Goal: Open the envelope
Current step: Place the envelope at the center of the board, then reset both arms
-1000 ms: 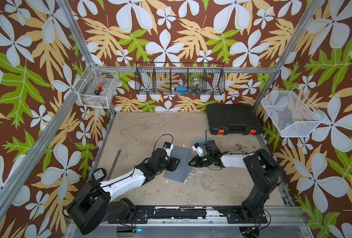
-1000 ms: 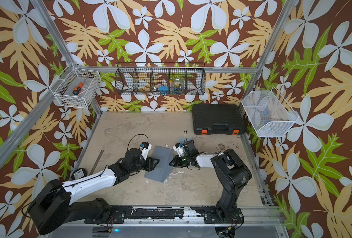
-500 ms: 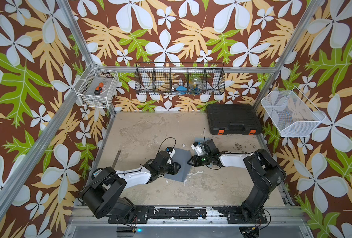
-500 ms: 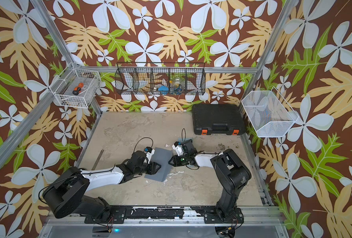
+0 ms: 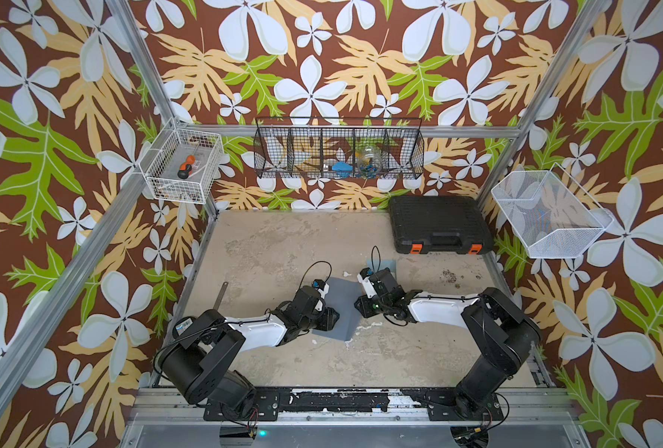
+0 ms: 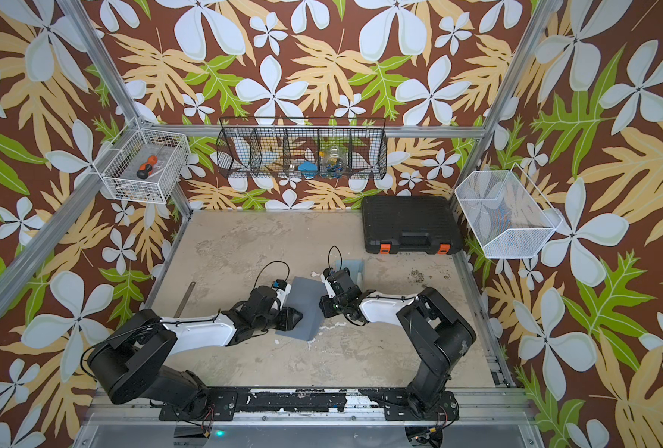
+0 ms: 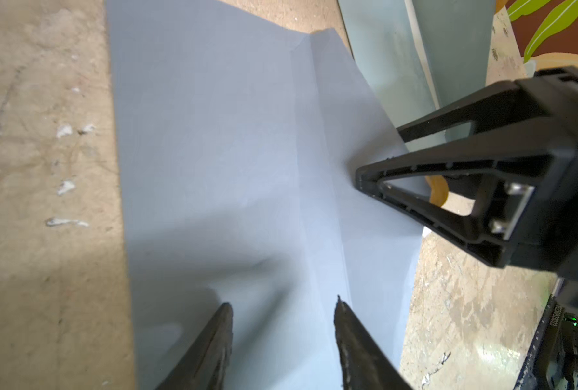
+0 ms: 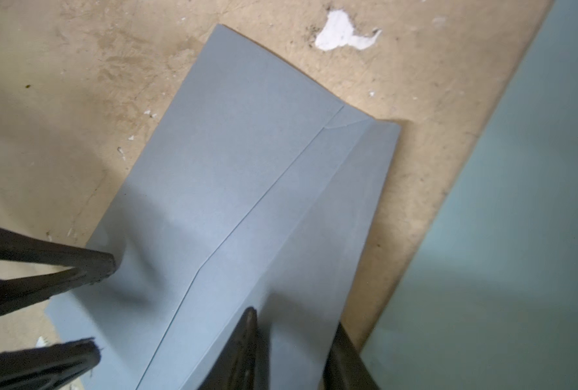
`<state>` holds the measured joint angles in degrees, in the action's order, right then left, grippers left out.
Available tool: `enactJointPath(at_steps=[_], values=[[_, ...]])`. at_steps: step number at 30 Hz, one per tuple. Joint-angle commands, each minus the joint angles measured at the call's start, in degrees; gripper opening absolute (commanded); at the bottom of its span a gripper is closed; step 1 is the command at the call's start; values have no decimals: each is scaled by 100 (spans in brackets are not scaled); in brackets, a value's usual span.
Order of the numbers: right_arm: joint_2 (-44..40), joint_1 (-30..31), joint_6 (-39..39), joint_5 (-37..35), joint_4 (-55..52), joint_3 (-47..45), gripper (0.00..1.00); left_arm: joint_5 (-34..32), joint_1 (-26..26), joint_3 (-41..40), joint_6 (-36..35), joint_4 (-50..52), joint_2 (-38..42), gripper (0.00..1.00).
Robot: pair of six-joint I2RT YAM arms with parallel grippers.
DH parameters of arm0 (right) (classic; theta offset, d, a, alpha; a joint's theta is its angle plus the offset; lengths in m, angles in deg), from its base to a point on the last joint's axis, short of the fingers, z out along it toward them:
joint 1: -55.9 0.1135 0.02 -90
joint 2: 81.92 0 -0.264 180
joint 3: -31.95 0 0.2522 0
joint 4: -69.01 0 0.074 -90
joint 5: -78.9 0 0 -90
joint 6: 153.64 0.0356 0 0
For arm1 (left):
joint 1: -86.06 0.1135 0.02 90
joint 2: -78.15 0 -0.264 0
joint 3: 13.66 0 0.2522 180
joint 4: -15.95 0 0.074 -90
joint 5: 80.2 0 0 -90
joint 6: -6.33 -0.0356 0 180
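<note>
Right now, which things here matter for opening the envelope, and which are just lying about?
In use:
- grey envelope
- left arm's fingers, spread over it
- right arm's fingers, at its flap edge

Lying about:
- black case
- pale green sheet
- metal strip
- screwdriver in the white wire basket
- black wire rack
- white mesh basket

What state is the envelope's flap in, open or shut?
Partly open, it seems: the flap angles up from the envelope along its crease, neither pressed shut nor laid fully back.
</note>
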<state>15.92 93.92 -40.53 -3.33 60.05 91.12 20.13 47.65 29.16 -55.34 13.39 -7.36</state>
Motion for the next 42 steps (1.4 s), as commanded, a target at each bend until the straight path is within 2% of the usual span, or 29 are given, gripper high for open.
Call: enactJointPath(at_steps=[1,9,14,18,24,27,28,30,32,33,35,36,37,40,42], values=[[-25,126,-69,-639,-470,-64,36,-75,1,-11,28,-47,35,51],[557,508,-61,-1419,-830,328,35,-18,1,19,5,-40,28,51],[238,584,-163,-1554,-846,368,36,-167,1,21,-12,93,413,51],[-376,575,-271,-1318,-925,495,44,-430,1,117,-65,304,881,51],[-1617,490,-273,-1067,-852,597,63,-875,1,328,-209,625,1681,53],[-2518,437,-343,-1880,-754,392,68,-1442,1,320,-281,762,2167,54],[-2863,418,-406,-2343,-684,270,71,-1747,1,311,-310,827,2361,56],[-3536,380,-558,-3419,-435,-56,85,-2365,1,333,-421,968,2628,58],[-4204,251,-885,-4450,221,-625,91,-2940,1,377,-718,1051,2793,60],[-4462,169,-1067,-4837,611,-931,95,-3237,1,386,-829,1066,2840,65],[-4902,-221,-1599,-5478,1838,-1830,98,-3973,21,339,-1067,890,2852,87],[-5007,-462,-1745,-5669,2358,-2217,98,-4243,60,258,-1160,687,2825,99],[-5079,-835,-1730,-5746,2737,-2581,100,-4424,160,154,-1265,441,2784,100],[-4952,-1884,-1206,-5313,2939,-3168,99,-5036,622,-123,-1316,-253,2667,100],[-4705,-2116,-1139,-5084,3515,-3542,100,-5281,942,-607,-1842,-1461,2546,100]])
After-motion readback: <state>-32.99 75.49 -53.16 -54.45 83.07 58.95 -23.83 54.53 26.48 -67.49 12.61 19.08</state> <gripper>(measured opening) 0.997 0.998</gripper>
